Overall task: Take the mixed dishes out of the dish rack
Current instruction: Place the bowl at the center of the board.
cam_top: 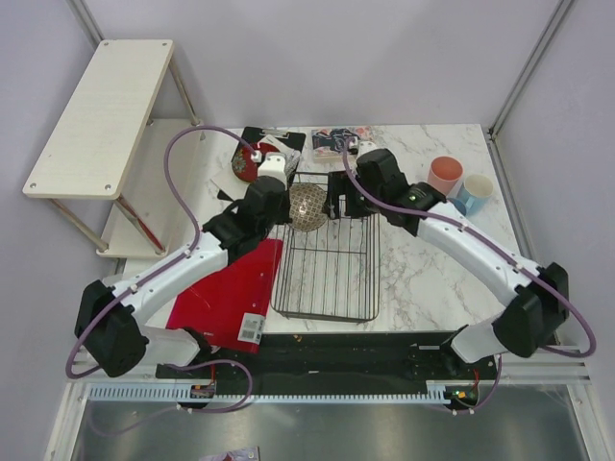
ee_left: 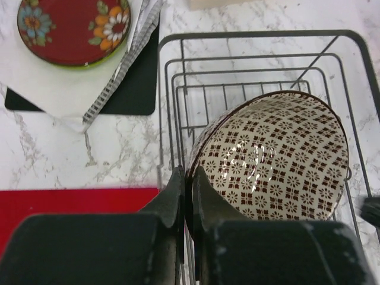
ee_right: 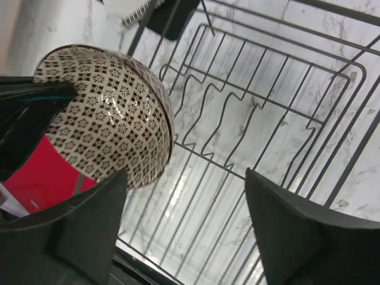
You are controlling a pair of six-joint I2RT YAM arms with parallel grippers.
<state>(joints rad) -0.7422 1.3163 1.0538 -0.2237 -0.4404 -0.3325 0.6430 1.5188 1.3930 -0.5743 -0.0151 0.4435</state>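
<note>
- Left gripper [ee_left: 186, 185]: fingers drawn narrow and pinched on the rim of the bowl [ee_left: 273, 160]; the left wrist view shows the rim caught between the two pads
- Bowl: cream with a brown pattern, tipped up on its edge at the far left corner of the rack [cam_top: 327, 279] (whether it touches the wires cannot be told)
- Right gripper [ee_right: 185, 178]: fingers spread wide with nothing between them, positioned over the far end of the rack, close beside the bowl
- Rack: black wire, standing on the marble table [cam_top: 423, 279] between the two arms
- Flowered plate [ee_left: 74, 29]: red, face up, outside the rack, beyond its far left corner, resting on a white sheet
- Pink cup [cam_top: 445, 175] and blue mug [cam_top: 476, 192]: both upright, just beside each other, on the table well to the right of the rack
- Red board [cam_top: 226, 288]: flat on the table along the left side of the rack, partly under the left arm
- Shelf [cam_top: 101, 106]: white wood, at the far left, beside the table
</note>
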